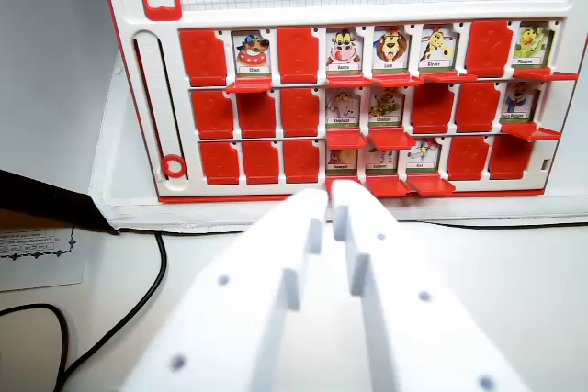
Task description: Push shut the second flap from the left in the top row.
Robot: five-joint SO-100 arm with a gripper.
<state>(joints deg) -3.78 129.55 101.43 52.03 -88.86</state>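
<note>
A white game board (138, 135) with three rows of red flaps stands ahead of me. In the top row the leftmost flap (202, 55) is shut. The second flap from the left (249, 84) is folded down, and a dog picture card (251, 50) shows above it. The third flap (299, 53) is shut. My white gripper (329, 199) fills the lower middle of the wrist view, its two fingers pressed close together with nothing between them. Its tips sit in front of the board's bottom edge, below and to the right of the dog card.
Several more flaps hang down in the middle and right of all three rows. A red ring slider (173, 167) sits in a slot on the board's left side. A black cable (138, 305) curls over the white table at lower left, near a printed paper (37, 254).
</note>
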